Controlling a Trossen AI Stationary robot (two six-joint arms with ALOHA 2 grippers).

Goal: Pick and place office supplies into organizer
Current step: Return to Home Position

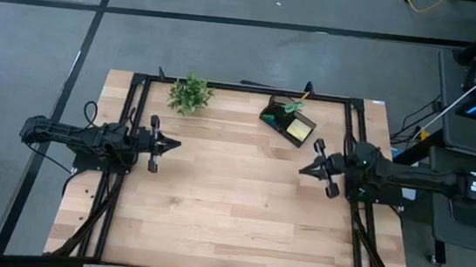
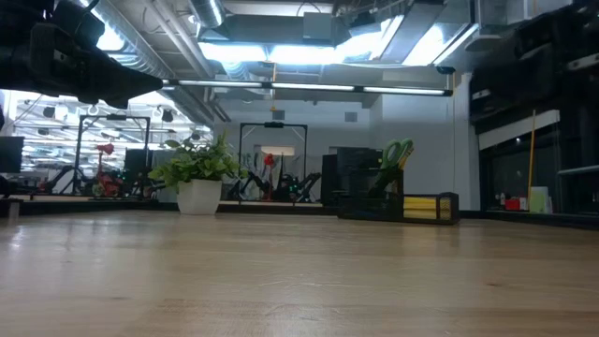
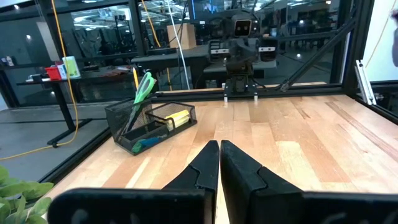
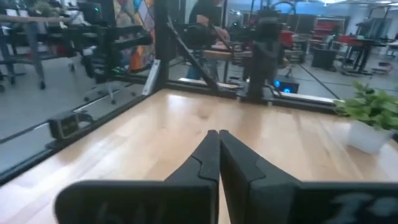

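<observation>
Table (image 1: 214, 201): organizer (image 1: 288, 121) far from fingers (image 3: 202, 171)

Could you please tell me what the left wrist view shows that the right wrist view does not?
Only the left wrist view shows the organizer, which holds the green scissors and the yellow sticky-note pad. Only the right wrist view shows the plant's white pot. Both show the wooden table and plant leaves. The left end effector and right end effector each appear shut in their own view.
</observation>
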